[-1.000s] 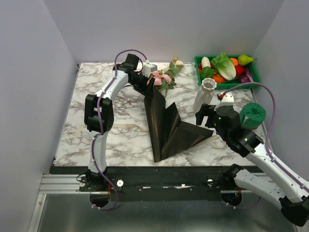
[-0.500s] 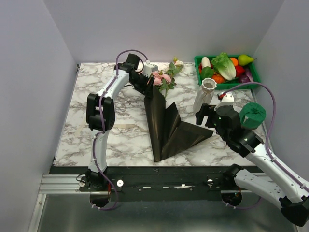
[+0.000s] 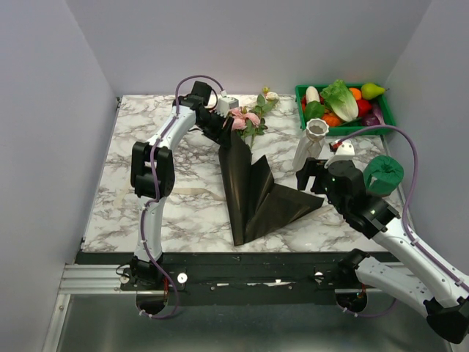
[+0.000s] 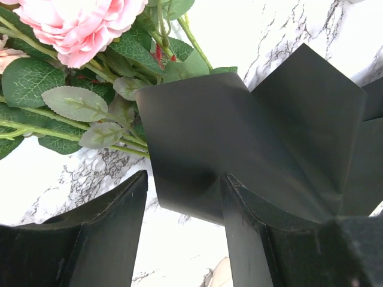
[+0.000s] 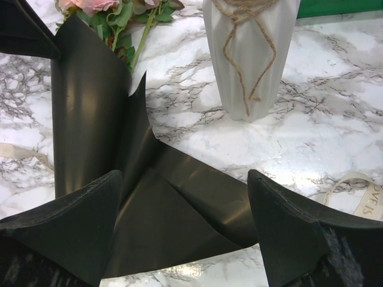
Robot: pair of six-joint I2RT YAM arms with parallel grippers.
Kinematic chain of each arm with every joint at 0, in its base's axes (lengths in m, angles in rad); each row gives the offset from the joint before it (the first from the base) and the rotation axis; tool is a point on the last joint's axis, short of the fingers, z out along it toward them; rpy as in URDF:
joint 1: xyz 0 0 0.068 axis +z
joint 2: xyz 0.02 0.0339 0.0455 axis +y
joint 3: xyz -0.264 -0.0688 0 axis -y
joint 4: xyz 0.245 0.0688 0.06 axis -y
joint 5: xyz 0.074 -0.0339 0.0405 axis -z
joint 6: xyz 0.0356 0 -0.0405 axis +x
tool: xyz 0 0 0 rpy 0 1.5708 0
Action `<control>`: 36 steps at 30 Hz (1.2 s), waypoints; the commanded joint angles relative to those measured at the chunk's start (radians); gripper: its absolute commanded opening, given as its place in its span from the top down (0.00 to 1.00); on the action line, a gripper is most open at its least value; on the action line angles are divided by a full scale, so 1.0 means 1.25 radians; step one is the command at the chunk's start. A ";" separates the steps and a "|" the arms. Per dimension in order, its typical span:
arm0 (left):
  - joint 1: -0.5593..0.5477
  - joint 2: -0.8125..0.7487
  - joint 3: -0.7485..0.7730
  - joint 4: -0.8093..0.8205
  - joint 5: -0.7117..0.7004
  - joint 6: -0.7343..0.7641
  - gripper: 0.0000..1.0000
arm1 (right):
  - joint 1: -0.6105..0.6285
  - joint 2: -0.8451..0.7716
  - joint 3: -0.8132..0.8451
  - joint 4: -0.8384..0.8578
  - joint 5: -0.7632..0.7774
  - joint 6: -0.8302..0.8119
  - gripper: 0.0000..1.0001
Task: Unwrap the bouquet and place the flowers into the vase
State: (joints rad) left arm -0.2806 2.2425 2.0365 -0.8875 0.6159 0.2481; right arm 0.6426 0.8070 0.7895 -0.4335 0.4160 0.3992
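Marble tabletop (image 3: 192, 214), plain grey walls (image 3: 256, 44); black wrapper (image 3: 256, 194) in fan-like folds, centre.

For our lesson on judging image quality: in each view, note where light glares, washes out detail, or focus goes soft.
Top external view: even light, soft shadows, sheen on the black wrapper. Left wrist view: the marble table bleaches nearly white; pink rose sharp, the left claw's fingers dark and soft-edged. Right wrist view: a pale gloss streak on the wrapper; the vase crisp.

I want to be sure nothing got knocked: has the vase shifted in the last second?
No. The vase stands upright at the same spot by the near-left corner of the green crate.
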 commanded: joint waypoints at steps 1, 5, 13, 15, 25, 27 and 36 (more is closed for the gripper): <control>0.006 -0.002 0.009 0.009 -0.018 -0.005 0.39 | 0.005 -0.006 -0.012 0.020 -0.014 0.001 0.08; 0.006 0.003 0.007 0.003 0.010 0.001 0.40 | 0.005 -0.006 -0.011 0.023 -0.016 0.001 0.08; 0.000 0.009 0.030 -0.069 0.085 0.058 0.68 | 0.005 -0.004 -0.008 0.029 -0.016 0.001 0.09; 0.000 0.009 0.041 -0.074 0.084 0.058 0.79 | 0.006 -0.001 -0.007 0.031 -0.022 0.003 0.09; 0.000 -0.029 0.146 -0.140 0.117 0.052 0.95 | 0.005 -0.004 -0.001 0.041 -0.035 0.005 0.09; 0.000 -0.066 0.150 -0.148 0.139 0.048 0.95 | 0.005 -0.005 0.002 0.042 -0.038 0.003 0.09; 0.000 -0.241 0.059 -0.218 0.317 0.130 0.92 | 0.006 0.004 0.015 0.044 -0.046 -0.011 0.09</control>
State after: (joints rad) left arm -0.2817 2.0869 2.1563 -1.0832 0.8398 0.3321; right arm 0.6426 0.8070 0.7860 -0.4038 0.3862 0.3985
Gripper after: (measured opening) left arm 0.069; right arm 0.911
